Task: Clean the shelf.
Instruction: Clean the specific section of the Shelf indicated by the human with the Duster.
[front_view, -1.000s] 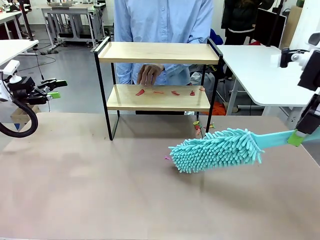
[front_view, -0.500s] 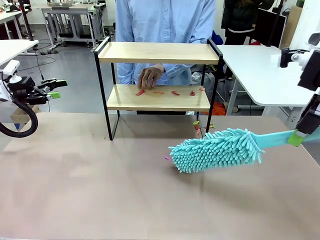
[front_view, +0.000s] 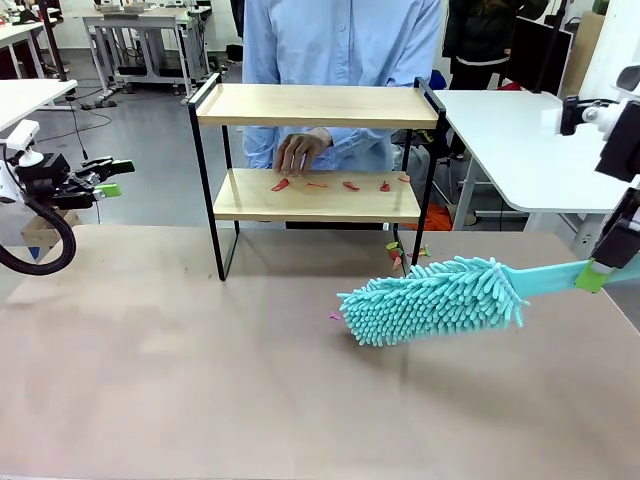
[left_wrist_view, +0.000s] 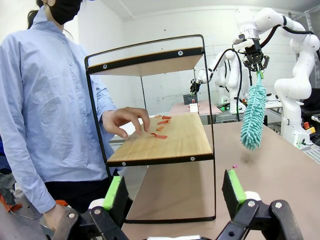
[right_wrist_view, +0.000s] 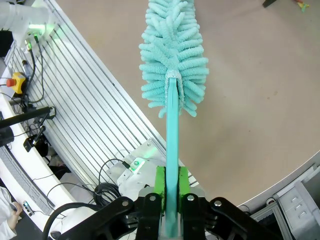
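Observation:
The shelf (front_view: 315, 104) stands at the table's far side, two wooden boards in a black frame; the same shelf (left_wrist_view: 165, 137) is close in the left wrist view. Red scraps (front_view: 281, 185) lie on its lower board, scraps (left_wrist_view: 160, 135) near a person's hand (front_view: 296, 150). My right gripper (front_view: 594, 274) is shut on the handle of a teal fluffy duster (front_view: 432, 299), whose head hangs just above the table right of the shelf; duster (right_wrist_view: 173, 60). My left gripper (front_view: 112, 174) is open and empty, off the table's left edge; gripper (left_wrist_view: 172, 187).
A person in a blue shirt (front_view: 340, 40) stands behind the shelf. A few coloured scraps (front_view: 397, 250) lie on the brown table (front_view: 200, 370) by the shelf's right leg. A white table (front_view: 520, 140) stands at the right.
The person's hand has shifted a little above the lower board and the person has leaned slightly right. Both arms and the duster have stayed still.

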